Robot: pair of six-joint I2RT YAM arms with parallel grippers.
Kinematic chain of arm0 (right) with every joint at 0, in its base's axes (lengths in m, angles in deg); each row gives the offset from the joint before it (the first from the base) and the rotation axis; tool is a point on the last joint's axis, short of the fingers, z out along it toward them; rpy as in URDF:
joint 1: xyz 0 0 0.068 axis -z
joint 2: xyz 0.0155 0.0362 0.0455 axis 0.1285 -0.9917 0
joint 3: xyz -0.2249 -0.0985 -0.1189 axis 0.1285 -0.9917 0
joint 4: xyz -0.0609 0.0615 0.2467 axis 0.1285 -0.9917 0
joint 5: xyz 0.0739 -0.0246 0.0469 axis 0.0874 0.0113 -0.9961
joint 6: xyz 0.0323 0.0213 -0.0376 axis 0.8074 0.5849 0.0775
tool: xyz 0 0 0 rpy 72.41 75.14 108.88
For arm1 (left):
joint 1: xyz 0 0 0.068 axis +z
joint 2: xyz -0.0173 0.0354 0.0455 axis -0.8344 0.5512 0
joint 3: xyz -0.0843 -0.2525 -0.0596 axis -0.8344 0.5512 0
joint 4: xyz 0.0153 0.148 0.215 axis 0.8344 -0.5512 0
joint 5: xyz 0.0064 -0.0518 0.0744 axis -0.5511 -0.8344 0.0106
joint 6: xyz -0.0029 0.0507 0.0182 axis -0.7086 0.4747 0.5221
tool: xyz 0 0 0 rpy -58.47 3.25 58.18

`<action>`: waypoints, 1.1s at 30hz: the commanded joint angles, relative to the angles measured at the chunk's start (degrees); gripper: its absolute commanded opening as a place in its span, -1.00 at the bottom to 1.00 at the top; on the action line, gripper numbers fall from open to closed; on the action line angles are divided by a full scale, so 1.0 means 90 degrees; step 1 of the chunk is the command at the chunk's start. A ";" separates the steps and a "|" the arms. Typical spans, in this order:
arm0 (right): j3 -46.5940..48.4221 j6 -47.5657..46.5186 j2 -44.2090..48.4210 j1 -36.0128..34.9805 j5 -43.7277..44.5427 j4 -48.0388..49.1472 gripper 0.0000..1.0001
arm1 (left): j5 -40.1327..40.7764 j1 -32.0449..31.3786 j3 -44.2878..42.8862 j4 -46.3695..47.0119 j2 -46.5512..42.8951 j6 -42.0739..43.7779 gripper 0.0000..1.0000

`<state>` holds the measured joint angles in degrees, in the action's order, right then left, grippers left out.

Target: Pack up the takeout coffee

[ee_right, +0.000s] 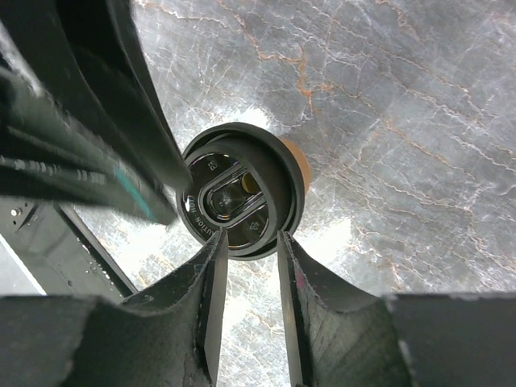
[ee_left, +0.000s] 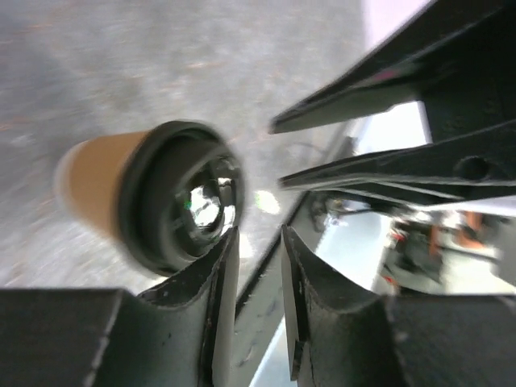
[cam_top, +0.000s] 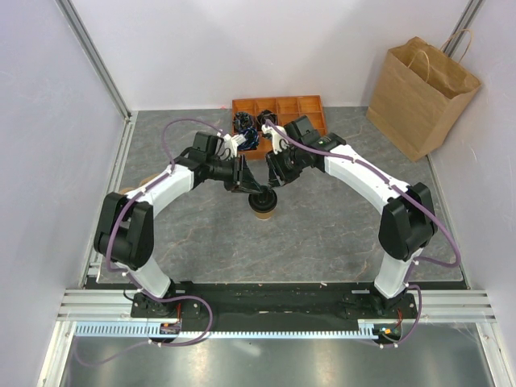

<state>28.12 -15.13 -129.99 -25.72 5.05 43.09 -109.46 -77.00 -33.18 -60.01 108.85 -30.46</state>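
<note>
The takeout coffee [cam_top: 264, 206], a small brown paper cup with a black lid, stands upright on the grey marbled table [cam_top: 339, 226] between the two arms. My left gripper [cam_top: 255, 188] hovers just above its left side. In the left wrist view the lid [ee_left: 179, 197] lies outside the left finger, and the gripper [ee_left: 258, 240] is open with only table in the gap. My right gripper [cam_top: 274, 181] hangs over the cup from the right. In the right wrist view it [ee_right: 250, 239] is open, its tips at the near rim of the lid [ee_right: 242, 189], pinching nothing.
A large brown paper bag [cam_top: 422, 95] with handles stands at the back right against the wall. An orange compartment tray [cam_top: 292, 109] holding dark items sits at the back centre, behind the grippers. Something tan [cam_top: 131, 189] shows partly behind the left arm. White walls enclose the table.
</note>
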 commanded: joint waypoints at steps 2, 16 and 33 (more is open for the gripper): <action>0.0054 0.0012 -0.0181 0.0016 -0.0232 0.0060 -0.26 | 0.1761 -0.0013 -0.0732 -0.1595 -0.0548 0.1817 -0.43; -0.0034 0.0012 -0.0523 0.0016 -0.0184 0.0041 -0.53 | 0.3725 -0.0872 -0.1660 -0.2730 -0.0548 0.3029 -0.70; -0.0044 0.0139 -0.0660 0.0016 -0.0096 0.0051 -0.65 | 0.4068 -0.1312 -0.1036 -0.2349 -0.0090 0.2913 -0.74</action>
<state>27.84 -14.32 -134.73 -25.72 3.69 43.09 -73.73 -88.78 -45.64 -83.31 104.98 -5.52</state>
